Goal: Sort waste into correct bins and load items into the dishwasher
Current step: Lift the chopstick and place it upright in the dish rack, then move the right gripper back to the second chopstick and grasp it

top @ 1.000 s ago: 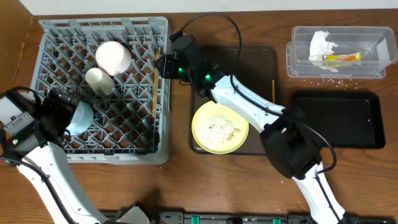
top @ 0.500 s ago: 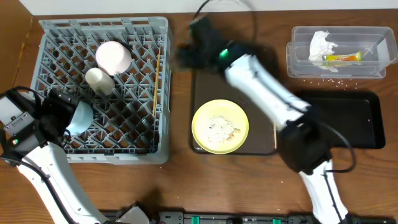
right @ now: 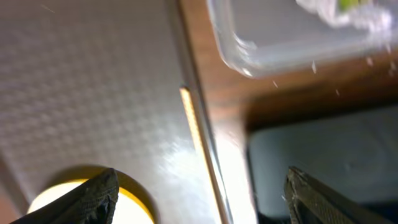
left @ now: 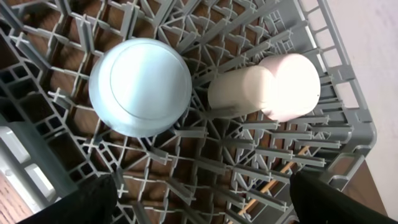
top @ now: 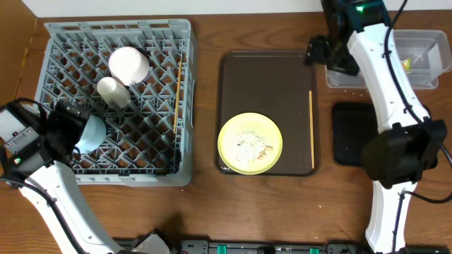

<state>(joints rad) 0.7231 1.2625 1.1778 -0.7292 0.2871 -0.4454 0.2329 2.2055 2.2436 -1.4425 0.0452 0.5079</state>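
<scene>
From overhead, the grey dish rack (top: 116,27) is seen on the left of the table (top: 205,204), and inside it the white bowl (top: 128,65) and the small white cup (top: 113,92) are set side by side, touching. The light blue bowl (top: 90,132) is found lower in the rack, just beside the left hand (top: 62,132). A first chopstick (top: 176,95) is laid along the rack's right side. On the brown serving tray (top: 265,85) the pale yellow plate (top: 250,144) is placed with crumbs (top: 248,146) on it, and a second chopstick (top: 311,130) is stretched along the tray's right edge. The right hand (top: 323,55) is held high, beside the clear tub (top: 424,49), with the black tray (top: 346,134) below it. Over to the left wrist: the light blue bowl (left: 140,87) is shown upside down on the pegs, the small white cup (left: 239,92) and white bowl (left: 289,86) beyond it, and the left hand (left: 202,180) is spread wide, nothing pinched. Now the right wrist: the right hand (right: 202,180) is likewise spread and empty above the second chopstick (right: 199,137), with the pale yellow plate (right: 134,205) at lower left, the clear tub (right: 280,43) above and the black tray (right: 323,162) to the right.
</scene>
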